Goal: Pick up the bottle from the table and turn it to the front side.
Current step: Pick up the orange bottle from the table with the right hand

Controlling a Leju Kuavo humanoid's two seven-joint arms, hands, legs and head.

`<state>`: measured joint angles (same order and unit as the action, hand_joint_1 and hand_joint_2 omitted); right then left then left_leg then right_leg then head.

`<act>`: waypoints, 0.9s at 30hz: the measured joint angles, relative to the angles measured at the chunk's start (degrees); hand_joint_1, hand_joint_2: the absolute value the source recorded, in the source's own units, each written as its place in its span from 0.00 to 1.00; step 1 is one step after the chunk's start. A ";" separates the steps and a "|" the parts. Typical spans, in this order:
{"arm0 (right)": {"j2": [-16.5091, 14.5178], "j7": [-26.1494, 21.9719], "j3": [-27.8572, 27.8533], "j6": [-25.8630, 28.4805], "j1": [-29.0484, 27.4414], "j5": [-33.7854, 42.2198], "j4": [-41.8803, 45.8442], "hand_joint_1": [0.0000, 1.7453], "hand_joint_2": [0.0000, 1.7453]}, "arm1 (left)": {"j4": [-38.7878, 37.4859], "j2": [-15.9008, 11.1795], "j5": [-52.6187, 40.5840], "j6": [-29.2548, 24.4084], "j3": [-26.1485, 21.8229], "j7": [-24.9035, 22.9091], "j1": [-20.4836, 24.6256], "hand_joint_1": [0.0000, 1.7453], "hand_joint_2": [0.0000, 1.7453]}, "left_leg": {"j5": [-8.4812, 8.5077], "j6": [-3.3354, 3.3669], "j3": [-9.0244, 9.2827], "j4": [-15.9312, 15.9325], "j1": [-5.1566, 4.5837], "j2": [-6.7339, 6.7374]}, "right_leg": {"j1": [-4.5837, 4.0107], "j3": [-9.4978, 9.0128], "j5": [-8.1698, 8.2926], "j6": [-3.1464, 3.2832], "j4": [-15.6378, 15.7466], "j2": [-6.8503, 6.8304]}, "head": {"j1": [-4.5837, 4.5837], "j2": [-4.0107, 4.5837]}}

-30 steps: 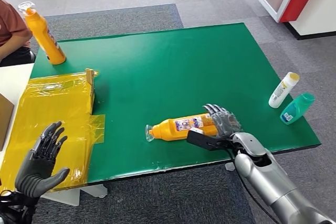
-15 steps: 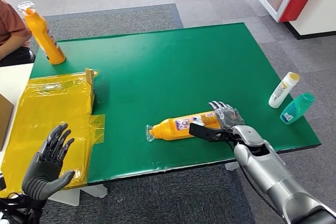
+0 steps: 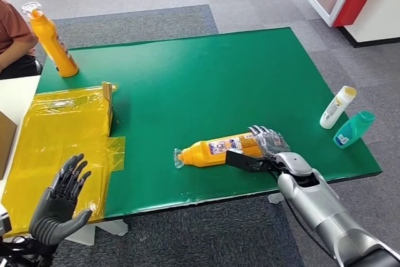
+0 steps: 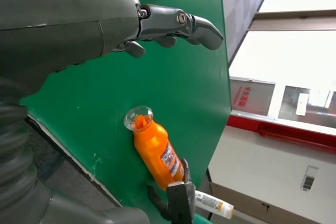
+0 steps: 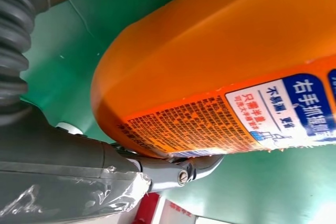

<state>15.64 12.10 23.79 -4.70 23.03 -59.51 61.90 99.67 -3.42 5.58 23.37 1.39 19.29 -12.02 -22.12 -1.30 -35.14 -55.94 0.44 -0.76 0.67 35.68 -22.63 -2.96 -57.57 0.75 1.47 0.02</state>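
An orange bottle (image 3: 219, 151) with a clear cap lies on its side on the green table (image 3: 198, 79), near the front edge, cap pointing left. My right hand (image 3: 264, 148) is at the bottle's base: fingers (image 3: 266, 137) curl over its far side and the thumb lies along its near side. The right wrist view has the bottle (image 5: 222, 72) pressed close, with a finger (image 5: 178, 174) against its labelled side. My left hand (image 3: 59, 201) hovers open, fingers spread, over the table's front left corner. In the left wrist view the bottle (image 4: 156, 153) lies beyond my left hand (image 4: 79, 24).
A second orange bottle (image 3: 52, 42) stands at the far left corner beside a seated person (image 3: 14, 35). A box wrapped in yellow film (image 3: 61, 136) covers the left end. A white bottle (image 3: 337, 107) and a teal bottle (image 3: 354, 129) stand at the right edge.
My right hand has slid forward and down at the bottle's base, still open. My left hand has drifted slightly right and down. The bottle has not moved.
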 joint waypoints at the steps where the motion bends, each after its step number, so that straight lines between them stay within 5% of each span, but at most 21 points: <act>1: -0.11 -0.02 0.02 -0.03 0.08 -0.10 -0.16 0.00 1.00 | -0.01 0.03 -0.10 0.02 0.05 -0.10 0.03 0.00 1.00 | 0.00 0.00 0.00 0.00 0.00 0.00 | 0.00 0.00 0.00 0.00 0.00 0.00 | 0.00 0.00; 9: -0.99 -0.25 0.08 -0.12 0.82 -0.72 -1.41 0.03 1.00 | -0.13 0.29 -0.23 -0.06 0.83 -0.51 0.07 0.00 1.00 | 0.01 -0.02 0.05 0.00 0.00 0.00 | -0.01 -0.02 0.06 0.07 0.01 0.01 | -0.01 0.00; 10: -1.08 -0.28 0.08 -0.11 0.89 -0.79 -1.55 0.17 1.00 | -0.20 0.30 -0.23 -0.07 0.88 -0.62 0.07 0.00 1.00 | 0.02 -0.03 0.06 0.00 0.00 0.00 | -0.01 -0.02 0.08 0.09 0.01 0.01 | -0.01 0.00; 13: -1.35 -0.40 0.11 -0.01 0.98 -0.89 -1.95 0.90 1.00 | -0.50 0.29 -0.21 -0.10 1.03 -0.74 0.06 0.00 1.00 | 0.05 -0.06 0.06 0.00 0.00 0.00 | -0.01 -0.01 0.12 0.14 0.00 0.01 | 0.00 0.00; 14: -1.45 -0.48 0.15 0.10 0.98 -0.89 -2.09 1.00 1.00 | -0.62 0.30 -0.17 -0.13 1.08 -0.80 0.05 0.00 1.00 | 0.06 -0.07 0.06 0.00 0.00 0.00 | -0.01 -0.01 0.13 0.14 0.00 0.01 | -0.01 0.00; 27: -1.90 -1.20 0.65 1.54 1.05 -0.38 -2.52 1.00 1.00 | -1.95 0.32 0.25 -0.50 1.38 -1.31 -0.35 0.00 1.00 | 0.08 -0.04 0.05 0.00 0.00 0.00 | -0.02 -0.01 0.13 0.12 0.00 0.01 | -0.01 0.00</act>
<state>13.74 10.90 24.44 -3.17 24.08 -59.89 59.38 97.72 -3.10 5.83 22.87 2.78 17.98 -12.36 -22.03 -1.34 -35.09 -55.94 0.44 -0.76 0.66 35.67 -22.49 -2.84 -57.57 0.76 1.46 0.02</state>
